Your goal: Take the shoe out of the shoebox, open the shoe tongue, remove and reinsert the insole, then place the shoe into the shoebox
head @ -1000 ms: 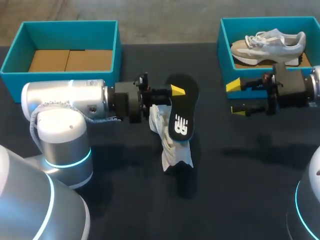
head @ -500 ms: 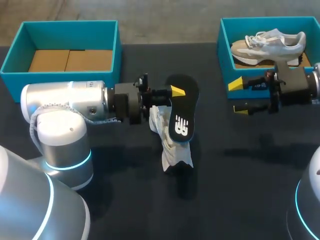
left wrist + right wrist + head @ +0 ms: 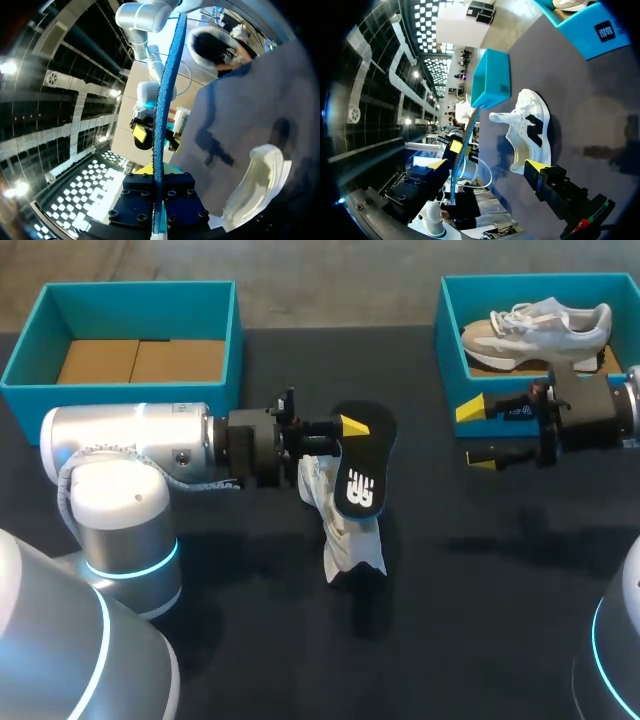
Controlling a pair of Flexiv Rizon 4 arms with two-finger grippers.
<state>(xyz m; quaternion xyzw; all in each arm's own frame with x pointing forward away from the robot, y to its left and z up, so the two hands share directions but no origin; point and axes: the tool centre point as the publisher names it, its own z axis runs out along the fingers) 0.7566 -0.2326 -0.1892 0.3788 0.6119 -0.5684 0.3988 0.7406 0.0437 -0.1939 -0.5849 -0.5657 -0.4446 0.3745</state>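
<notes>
head view: the insole was out of the shoe, reinsertion pending. left gripper [image 3: 345,435] was clamped tight on the flat black foam insole [image 3: 362,472]; the white mesh trainer [image 3: 342,530] stood on its sole just beside it. right gripper [image 3: 474,437] stood wide open, empty. next move, as judged: steady the trainer, then feed the insole in.

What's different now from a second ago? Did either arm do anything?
The right gripper drew back slightly toward its own side, still open. The left gripper stays shut on the black insole, held near the white shoe on the table. The left arm moved a little too, tilting the insole.
</notes>
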